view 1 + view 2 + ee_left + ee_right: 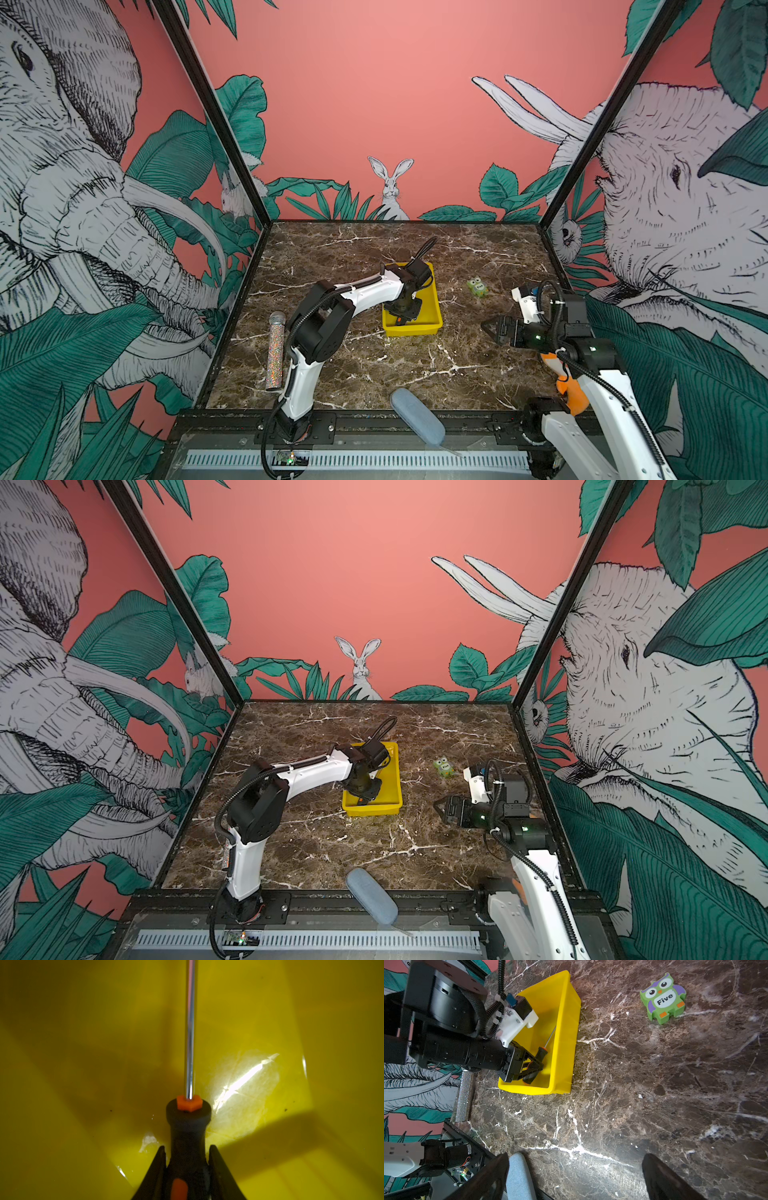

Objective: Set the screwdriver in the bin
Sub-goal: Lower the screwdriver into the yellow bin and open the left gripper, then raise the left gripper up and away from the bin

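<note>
The left gripper is clenched on the handle of the screwdriver, low inside the bin, with the shaft pointing away from the claw along the bin's long side, so I judge only the release remains; the right gripper, empty with its jaws apart, is well apart from the bin.

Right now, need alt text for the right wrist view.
The left gripper holds the screwdriver low inside the yellow bin on a marble table. A green owl block lies apart from it.

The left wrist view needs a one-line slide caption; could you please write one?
The left gripper holds the screwdriver by its handle inside the yellow bin.
</note>
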Controlling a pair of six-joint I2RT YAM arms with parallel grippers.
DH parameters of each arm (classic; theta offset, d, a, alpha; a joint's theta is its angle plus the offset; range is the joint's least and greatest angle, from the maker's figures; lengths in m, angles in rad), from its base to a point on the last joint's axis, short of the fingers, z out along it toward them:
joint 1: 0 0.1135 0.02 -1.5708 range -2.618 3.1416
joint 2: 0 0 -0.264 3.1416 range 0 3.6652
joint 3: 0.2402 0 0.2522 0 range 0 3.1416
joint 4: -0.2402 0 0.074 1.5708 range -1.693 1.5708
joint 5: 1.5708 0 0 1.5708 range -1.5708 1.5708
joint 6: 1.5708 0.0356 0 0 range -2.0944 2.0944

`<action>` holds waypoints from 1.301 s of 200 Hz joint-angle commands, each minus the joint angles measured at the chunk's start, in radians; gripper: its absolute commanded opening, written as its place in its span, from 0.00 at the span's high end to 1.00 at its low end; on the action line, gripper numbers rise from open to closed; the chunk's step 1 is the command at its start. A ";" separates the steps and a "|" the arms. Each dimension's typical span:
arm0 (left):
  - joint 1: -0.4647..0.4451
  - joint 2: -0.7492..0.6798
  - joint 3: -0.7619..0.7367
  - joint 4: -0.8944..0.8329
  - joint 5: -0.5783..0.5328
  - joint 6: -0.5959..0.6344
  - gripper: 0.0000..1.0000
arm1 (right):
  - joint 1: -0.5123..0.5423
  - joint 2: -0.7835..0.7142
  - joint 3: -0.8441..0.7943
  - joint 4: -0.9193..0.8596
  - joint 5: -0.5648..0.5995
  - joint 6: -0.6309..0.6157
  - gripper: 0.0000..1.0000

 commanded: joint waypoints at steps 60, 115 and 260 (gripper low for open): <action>-0.005 -0.020 0.035 -0.025 -0.008 -0.017 0.59 | -0.003 -0.003 -0.002 0.016 -0.015 -0.002 0.01; -0.003 -0.048 0.046 -0.023 -0.013 -0.024 0.53 | -0.003 -0.006 -0.002 0.016 -0.017 -0.002 0.01; 0.011 -0.193 0.080 0.017 -0.027 0.068 0.01 | -0.003 -0.015 -0.006 0.015 0.020 0.006 0.01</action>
